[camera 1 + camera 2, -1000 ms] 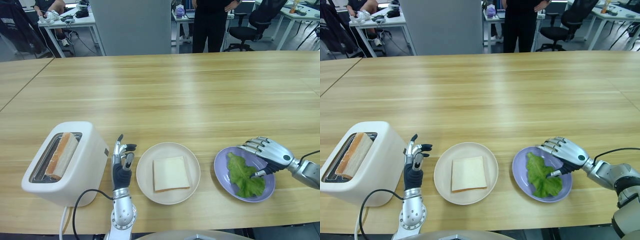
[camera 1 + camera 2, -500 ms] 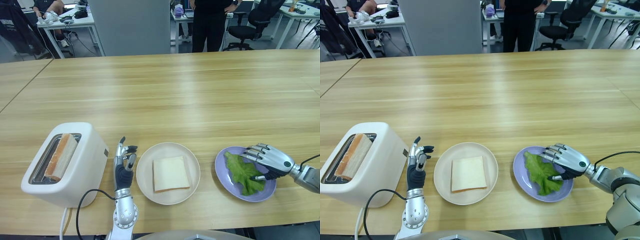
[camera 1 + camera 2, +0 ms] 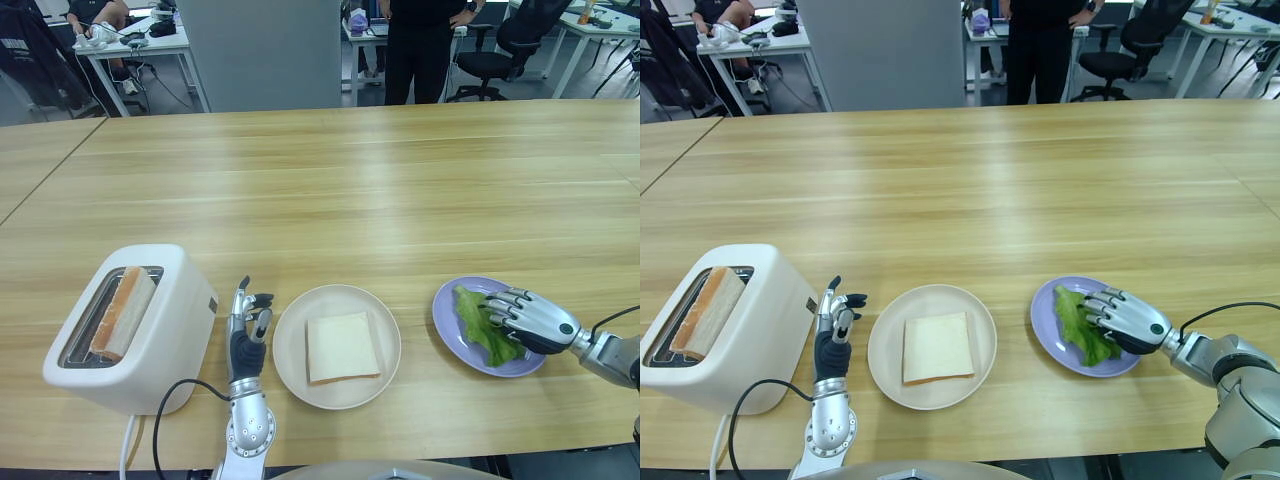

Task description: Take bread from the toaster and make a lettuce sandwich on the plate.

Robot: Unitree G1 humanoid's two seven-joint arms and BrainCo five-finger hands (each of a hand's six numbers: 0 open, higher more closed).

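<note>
R hand [image 3: 532, 322] palm-down, fingers closed on lettuce [image 3: 476, 318] on purple plate [image 3: 446, 312], L hand [image 3: 246, 335] upright by toaster [image 3: 172, 322], fingers apart

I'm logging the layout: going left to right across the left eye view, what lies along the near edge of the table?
toaster → left hand → cream plate → purple plate → right hand

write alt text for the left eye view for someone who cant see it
The robot's right hand grips a lettuce leaf on a purple plate at the right of a wooden table. A cream plate with one bread slice sits in the middle, with the left hand upright between it and a white toaster holding a second slice.
</note>
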